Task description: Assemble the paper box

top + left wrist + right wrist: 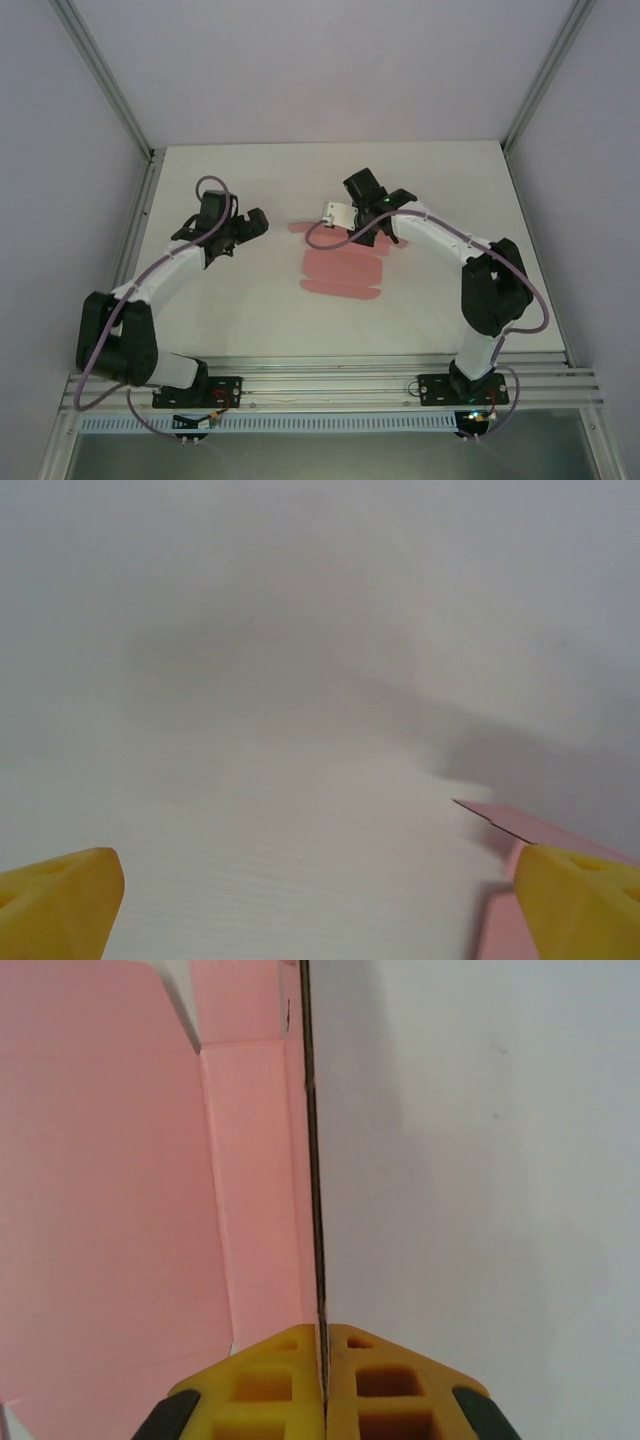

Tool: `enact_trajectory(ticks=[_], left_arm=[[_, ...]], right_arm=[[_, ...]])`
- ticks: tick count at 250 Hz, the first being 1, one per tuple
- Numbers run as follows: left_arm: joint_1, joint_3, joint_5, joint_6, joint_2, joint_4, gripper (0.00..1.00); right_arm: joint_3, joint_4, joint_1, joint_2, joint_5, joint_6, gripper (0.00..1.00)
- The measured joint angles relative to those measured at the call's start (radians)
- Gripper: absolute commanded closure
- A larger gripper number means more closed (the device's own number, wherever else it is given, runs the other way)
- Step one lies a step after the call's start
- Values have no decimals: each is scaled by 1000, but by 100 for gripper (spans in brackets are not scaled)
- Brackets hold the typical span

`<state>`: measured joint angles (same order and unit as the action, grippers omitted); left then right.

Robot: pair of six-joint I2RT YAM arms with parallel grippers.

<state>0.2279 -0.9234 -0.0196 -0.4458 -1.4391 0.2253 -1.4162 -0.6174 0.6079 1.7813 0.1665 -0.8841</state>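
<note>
Right now the pink paper box [342, 270] lies mostly flat as a die-cut sheet mid-table, panels and creases facing up. R gripper [325, 1372] is at the sheet's far-right part, clamped tight on a flap seen edge-on, w/ the thin card pinched between its yellow pads and no gap left. L gripper [320, 915] sits just left of the sheet, spread wide, holding nothing; a pink corner lies beside its right fingertip [575, 900]. White table [250, 310] is under everything.

paper box [342, 272]: 1 | arms: 2, left arm [165, 275] at table's 7 o'clock, right arm [445, 235] at 5 o'clock | grippers: 2, left gripper [320, 905], right gripper [325, 1360] | table [250, 320]: 1
</note>
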Motion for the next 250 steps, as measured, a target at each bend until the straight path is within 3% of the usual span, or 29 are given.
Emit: enact_trajectory(ticks=[58,95,168,202,250], left_arm=[[-30,-140,124,61,-290,-84,0],[-34,-216,178,81,-380,-109,0],[-34,-233,214,122,-378,-127,1],[-34,-233,213,134,-376,-127,0],[-34,-233,223,148,-376,-124,0]], right_arm=[[-14,62,-26,69,-16,-71,100],[-127,23,-73,136,-48,-108,100],[-552,-531,-136,264,-229,-188,100],[-481,-552,-135,264,-223,-193,100],[-259,-291,-137,155,-222,-210,100]])
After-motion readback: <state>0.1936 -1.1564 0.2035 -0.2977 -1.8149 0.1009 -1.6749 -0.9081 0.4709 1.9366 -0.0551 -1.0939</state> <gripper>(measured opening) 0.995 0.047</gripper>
